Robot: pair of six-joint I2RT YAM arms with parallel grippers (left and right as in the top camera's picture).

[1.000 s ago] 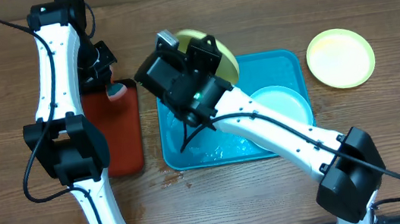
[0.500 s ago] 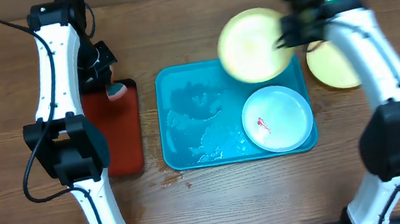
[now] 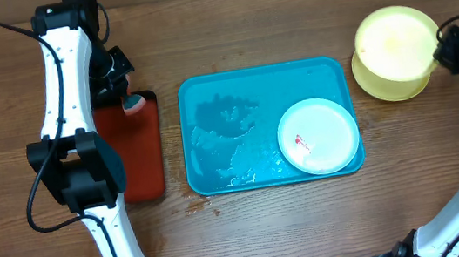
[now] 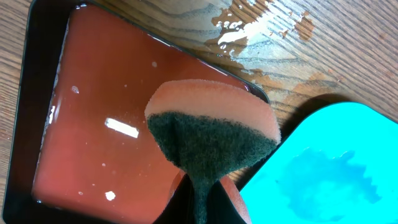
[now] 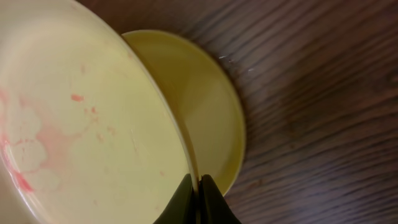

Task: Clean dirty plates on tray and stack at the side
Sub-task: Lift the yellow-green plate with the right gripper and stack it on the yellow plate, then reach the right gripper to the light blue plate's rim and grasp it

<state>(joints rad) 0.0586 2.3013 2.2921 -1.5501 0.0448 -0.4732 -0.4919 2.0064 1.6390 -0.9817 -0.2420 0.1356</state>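
The brown wooden table (image 3: pixel 269 238) was wet beside the turquoise tray (image 3: pixel 207 92), whose floor was puddled. The blue-white plate (image 3: pixel 318 135) lay in its right end, smeared red. My right gripper (image 5: pixel 198 198) was clamped on a stained yellow-green plate (image 3: pixel 396 38), tilted over the second yellow-green plate (image 3: pixel 380 88) on the table right of the tray. My left gripper (image 3: pixel 122 87) pinched a sponge (image 4: pixel 211 124) over the red tray (image 4: pixel 93 143).
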